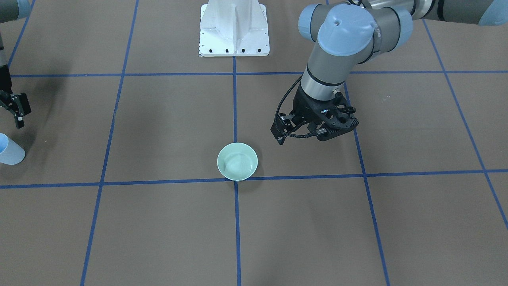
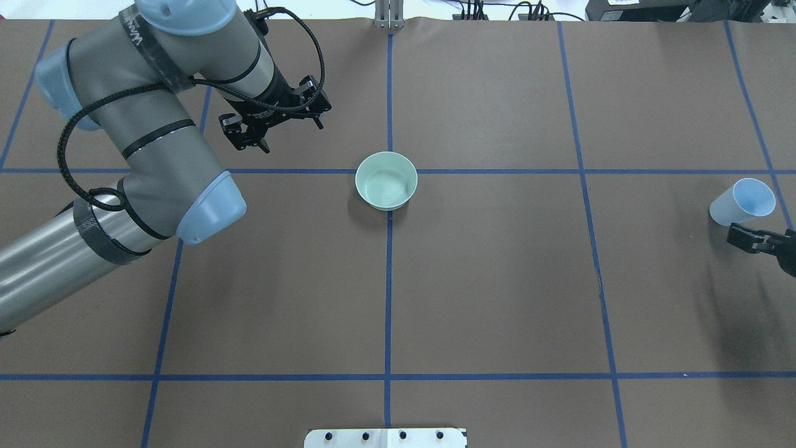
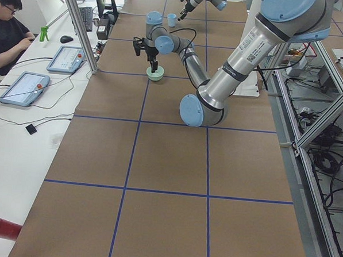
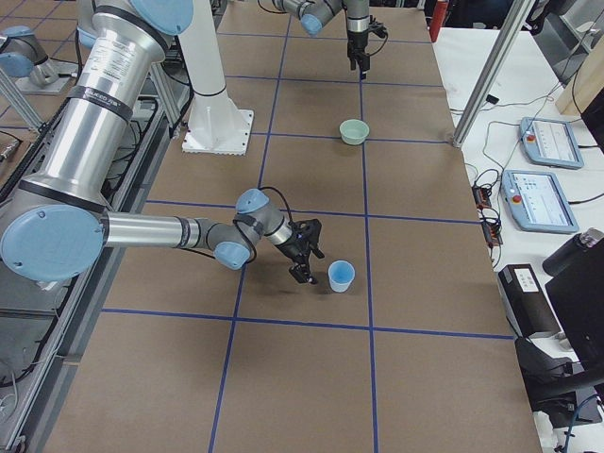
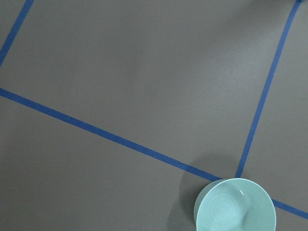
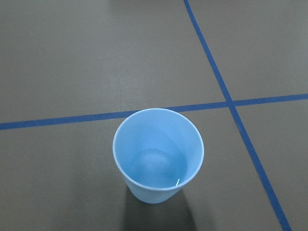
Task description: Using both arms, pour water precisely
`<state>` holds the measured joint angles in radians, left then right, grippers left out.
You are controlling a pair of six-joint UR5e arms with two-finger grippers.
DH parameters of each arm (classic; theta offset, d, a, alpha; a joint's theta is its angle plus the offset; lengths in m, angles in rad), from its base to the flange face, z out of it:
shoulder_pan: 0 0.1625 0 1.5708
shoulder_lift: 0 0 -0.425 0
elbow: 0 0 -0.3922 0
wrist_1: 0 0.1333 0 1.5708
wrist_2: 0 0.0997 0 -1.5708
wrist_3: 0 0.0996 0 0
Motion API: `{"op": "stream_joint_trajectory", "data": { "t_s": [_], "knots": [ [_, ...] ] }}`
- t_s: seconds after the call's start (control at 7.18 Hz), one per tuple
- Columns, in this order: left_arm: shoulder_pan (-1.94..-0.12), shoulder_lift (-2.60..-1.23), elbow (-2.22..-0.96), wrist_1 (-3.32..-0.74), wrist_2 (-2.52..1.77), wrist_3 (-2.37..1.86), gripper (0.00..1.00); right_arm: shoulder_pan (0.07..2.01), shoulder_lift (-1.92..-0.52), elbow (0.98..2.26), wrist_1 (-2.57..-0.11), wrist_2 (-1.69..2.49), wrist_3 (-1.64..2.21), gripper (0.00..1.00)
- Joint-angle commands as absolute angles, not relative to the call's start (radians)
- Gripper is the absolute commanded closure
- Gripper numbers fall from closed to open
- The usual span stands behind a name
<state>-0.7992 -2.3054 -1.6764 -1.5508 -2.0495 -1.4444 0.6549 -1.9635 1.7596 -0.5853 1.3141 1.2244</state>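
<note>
The only lettering was white print on the black band of the left arm (image 2: pixel 149 43) in the upper left of the overhead view, too small to read. A white sticker on the same arm in the exterior left view was also not legible.

The left gripper (image 2: pixel 281 124) hung above the brown paper table (image 2: pixel 497 280), up and left of the mint-green bowl (image 2: pixel 367 168). Its jaws stood apart and held nothing. The right gripper (image 2: pixel 754 239) was at the right edge, just below the pale blue cup (image 2: pixel 743 202), not touching it. Its jaws looked apart too.

Only the right wrist view looked down into the cup. There the water (image 6: pixel 156 168) lay as a shallow darker disc at the bottom, with one white glint near the wall. The left wrist view showed faint round rings inside the glossy bowl, but I could not tell if liquid was there.

The cup was smooth and tapered, and it stood upright. Blue tape lines (image 2: pixel 497 171) crossed the matte paper. The bowl sat at one crossing.

The exterior left view alone showed a seated person (image 3: pixel 7 33) beside two tablets (image 3: pixel 68 58).
</note>
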Motion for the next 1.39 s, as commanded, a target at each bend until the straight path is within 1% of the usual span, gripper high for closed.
{"op": "stream_joint_trajectory", "data": {
  "t_s": [0.0, 0.14, 0.56, 1.25],
  "knots": [
    [-0.799, -2.304, -1.675, -1.551, -2.049, -1.445, 0.0, 0.646, -1.896, 1.691, -0.584, 1.246, 1.215, 0.01],
    [-0.799, -2.304, -1.677, -1.551, -2.049, -1.445, 0.0, 0.647, -1.882, 1.678, -0.583, 1.241, 1.21, 0.02],
    [-0.799, -2.304, -1.675, -1.551, -2.049, -1.445, 0.0, 0.646, -1.861, 1.611, -0.568, 1.161, 1.19, 0.02],
    [-0.799, -2.295, -1.675, -1.551, -2.049, -1.445, 0.0, 0.646, -1.818, 1.592, -0.568, 1.161, 1.187, 0.03]
  ]
}}
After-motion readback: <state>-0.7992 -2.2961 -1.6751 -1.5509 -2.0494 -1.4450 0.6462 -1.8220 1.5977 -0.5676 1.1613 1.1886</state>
